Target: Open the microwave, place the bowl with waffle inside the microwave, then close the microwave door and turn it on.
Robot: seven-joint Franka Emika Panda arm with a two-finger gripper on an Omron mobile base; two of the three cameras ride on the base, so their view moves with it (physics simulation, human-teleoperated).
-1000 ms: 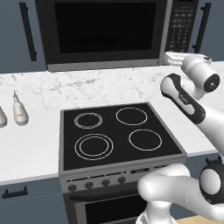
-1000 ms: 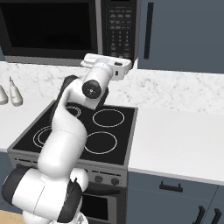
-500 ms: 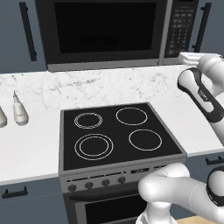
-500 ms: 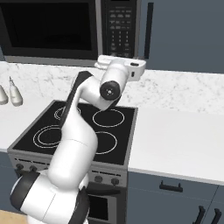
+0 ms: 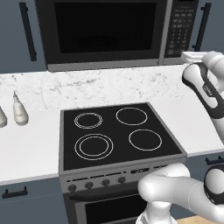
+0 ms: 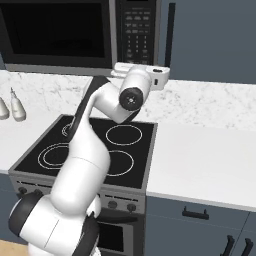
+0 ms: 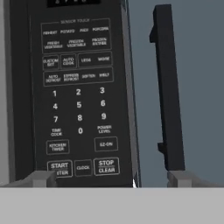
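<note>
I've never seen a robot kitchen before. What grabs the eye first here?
The big white jointed robot arm rising over the black four-ring stove stands out first. Its open pincer is raised close to the black keypad panel at the right of the wide grey-steel microwave, whose dark-glass door is shut. A white bottle stands on the marble counter, left of the stove.

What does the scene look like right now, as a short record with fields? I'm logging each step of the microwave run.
microwave: above the counter, over the stove
door: shut
keypad: right of the door, facing the hand camera
gripper: open, holding nothing, near the keypad's lower edge
cabinet handle: black, right of the keypad
bottles: white, on the counter left of the stove
stove rings: bare
</note>
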